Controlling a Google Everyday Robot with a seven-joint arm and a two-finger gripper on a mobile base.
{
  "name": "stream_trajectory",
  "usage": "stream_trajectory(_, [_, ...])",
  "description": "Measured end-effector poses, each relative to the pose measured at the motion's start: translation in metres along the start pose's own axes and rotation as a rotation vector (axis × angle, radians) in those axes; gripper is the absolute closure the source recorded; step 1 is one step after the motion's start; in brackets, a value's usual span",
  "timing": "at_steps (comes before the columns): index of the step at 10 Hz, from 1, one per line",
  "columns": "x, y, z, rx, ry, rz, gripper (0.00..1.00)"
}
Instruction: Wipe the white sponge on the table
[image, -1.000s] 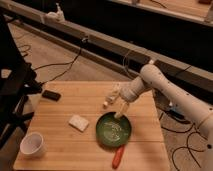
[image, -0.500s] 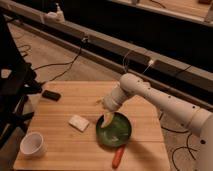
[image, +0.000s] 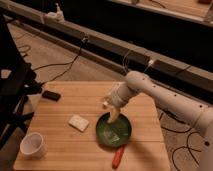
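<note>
Camera view: arm (image: 165, 97) angles down, pincer (image: 113, 111) above green bowl (image: 104, 138), right of white sponge (image: 78, 122); grip indiscernible.

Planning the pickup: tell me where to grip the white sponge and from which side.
Probably grip the white sponge across its narrower width, coming straight down: it lies flat on the table, beside the green bowl. The hand hovers over that bowl.

Dim, warm light leaves the desk (image: 75, 102) brightest and everything beyond its far edge dark, the pincer (image: 111, 112) glowing pale over the green bowl (image: 119, 135) toward the right edge.
</note>
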Motion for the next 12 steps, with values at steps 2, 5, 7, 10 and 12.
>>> stream_trajectory(2, [-0.009,-0.003,0.009,0.013,0.010,0.016,0.20])
stream_trajectory(5, [-0.040,0.001,0.028,-0.005,-0.032,-0.003,0.20])
stream_trajectory(7, [-0.065,0.006,0.054,-0.055,-0.061,-0.035,0.20])
stream_trajectory(10, [-0.085,0.004,0.085,-0.100,-0.088,-0.067,0.20])
stream_trajectory(12, [-0.089,-0.005,0.103,-0.113,-0.090,-0.078,0.20])
